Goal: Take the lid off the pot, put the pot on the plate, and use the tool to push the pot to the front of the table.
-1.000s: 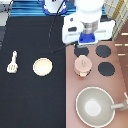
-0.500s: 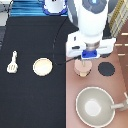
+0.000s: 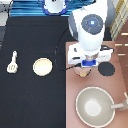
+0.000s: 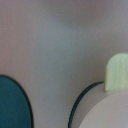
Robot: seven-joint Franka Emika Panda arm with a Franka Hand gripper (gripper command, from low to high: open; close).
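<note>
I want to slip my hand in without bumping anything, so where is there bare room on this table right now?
Bare black table lies below the tool and plate, and above them too. The stove side is crowded: the gripper hangs right over the pot, beside a burner, with the grey sink below.

- This is a robot test bench laid out as a toy kitchen, not a real one: a white Franka arm stands at the table's [image 3: 35, 95] top edge in the exterior view.
- A brownish-pink stove top [image 3: 72, 107] with flat black burners [image 3: 106, 69] fills the table's right side.
- A large grey-green sink [image 3: 95, 106] sits at the stove's bottom edge.
- The gripper [image 3: 86, 67] hangs over the stove's middle, just above a small pinkish pot [image 3: 83, 73].
- A cream plate [image 3: 43, 66] and a white spatula [image 3: 12, 62] lie on the black tabletop toward its left edge.
</note>
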